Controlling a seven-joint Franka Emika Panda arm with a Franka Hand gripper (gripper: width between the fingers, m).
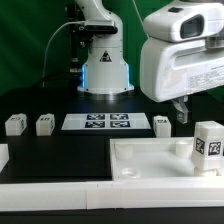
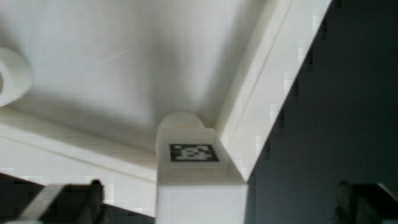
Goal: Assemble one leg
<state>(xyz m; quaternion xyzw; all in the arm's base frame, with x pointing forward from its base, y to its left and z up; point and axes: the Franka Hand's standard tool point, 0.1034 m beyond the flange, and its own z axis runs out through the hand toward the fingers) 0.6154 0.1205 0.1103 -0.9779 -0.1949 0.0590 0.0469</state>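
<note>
One leg [image 1: 208,148], a small white block with a black-and-white tag, stands upright on the big white tray-like piece [image 1: 140,165] near its right end in the exterior view. My gripper [image 1: 181,113] hangs above and a little behind it. In the wrist view the same leg [image 2: 196,170] stands by the tray's raised rim [image 2: 267,80], with its tag facing the camera. My gripper [image 2: 217,205] is open. Its dark fingertips [image 2: 71,200] stand wide on either side of the leg and do not touch it.
Three more legs stand on the black table: two at the exterior view's left [image 1: 14,124] [image 1: 45,123] and one right of centre [image 1: 163,124]. The marker board [image 1: 97,122] lies between them. The robot base [image 1: 104,70] is behind it.
</note>
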